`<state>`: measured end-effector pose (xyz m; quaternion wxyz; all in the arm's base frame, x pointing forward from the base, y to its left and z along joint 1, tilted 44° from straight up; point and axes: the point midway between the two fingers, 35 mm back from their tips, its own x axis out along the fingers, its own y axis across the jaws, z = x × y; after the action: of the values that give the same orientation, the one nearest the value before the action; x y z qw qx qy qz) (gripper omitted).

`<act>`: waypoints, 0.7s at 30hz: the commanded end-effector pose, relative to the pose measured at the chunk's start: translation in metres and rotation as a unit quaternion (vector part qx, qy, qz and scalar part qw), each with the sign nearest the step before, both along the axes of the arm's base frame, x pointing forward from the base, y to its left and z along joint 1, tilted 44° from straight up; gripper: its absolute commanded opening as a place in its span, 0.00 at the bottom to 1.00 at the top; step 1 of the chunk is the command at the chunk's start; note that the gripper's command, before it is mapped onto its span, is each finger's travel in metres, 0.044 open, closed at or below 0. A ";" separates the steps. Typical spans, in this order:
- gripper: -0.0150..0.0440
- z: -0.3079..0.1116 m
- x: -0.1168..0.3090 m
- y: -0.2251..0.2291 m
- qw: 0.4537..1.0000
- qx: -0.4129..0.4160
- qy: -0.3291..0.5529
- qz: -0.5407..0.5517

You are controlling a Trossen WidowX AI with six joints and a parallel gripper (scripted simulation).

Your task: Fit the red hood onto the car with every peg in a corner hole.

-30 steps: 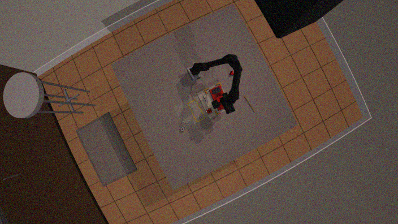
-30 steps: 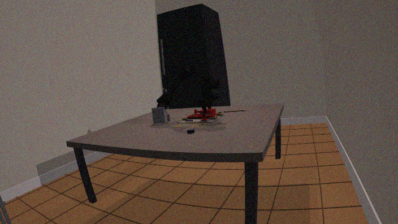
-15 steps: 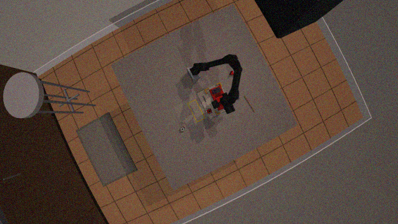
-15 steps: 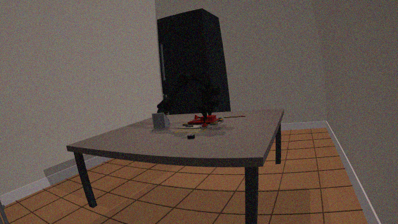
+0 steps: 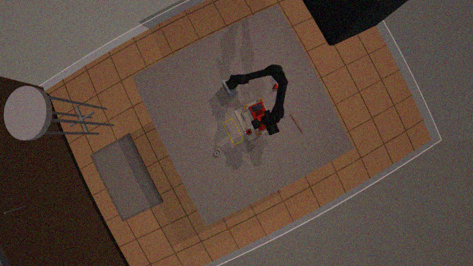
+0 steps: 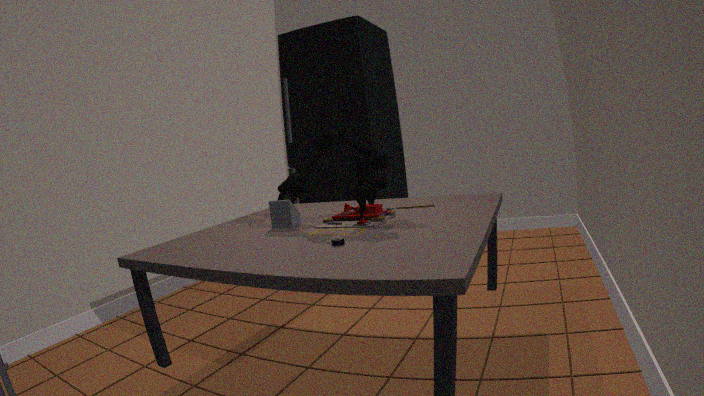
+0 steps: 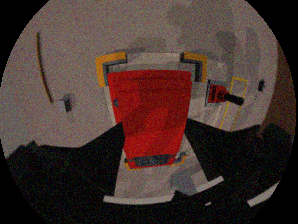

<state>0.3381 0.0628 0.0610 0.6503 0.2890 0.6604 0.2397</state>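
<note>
The red hood (image 7: 152, 107) fills the middle of the wrist view, over the car chassis. My gripper (image 5: 263, 124) (image 6: 367, 207) (image 7: 154, 122) is shut on the hood, with a black finger along each side. The chassis (image 5: 252, 110) (image 6: 344, 217) sits in the jig, whose orange corners (image 7: 116, 56) show beyond the hood. A dark panel (image 5: 258, 107) (image 7: 152, 160) shows at one end of the car. The pegs, engine block and corner holes are hidden or too small to see. I cannot tell if the hood lies flat on the deck.
A grey block (image 5: 228, 88) (image 6: 281, 215) stands beside the jig. A red piece with a black knob (image 7: 217, 94) is near the jig's side. A yellow outlined rectangle (image 7: 240, 78), a dark ring (image 5: 216, 153) (image 6: 338, 242) and a thin brown rod (image 5: 296, 123) (image 6: 415, 206) lie around it.
</note>
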 end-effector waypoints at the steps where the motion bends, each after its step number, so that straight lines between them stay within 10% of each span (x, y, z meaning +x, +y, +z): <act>1: 0.83 0.000 0.000 0.000 1.000 0.000 0.000 0.000; 5: 1.00 0.000 0.000 0.000 1.000 0.000 0.000 0.000; 21: 1.00 0.051 -0.001 -0.049 1.000 -0.002 -0.001 -0.002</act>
<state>0.3384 0.0156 0.1086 0.6530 0.2932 0.6574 0.2355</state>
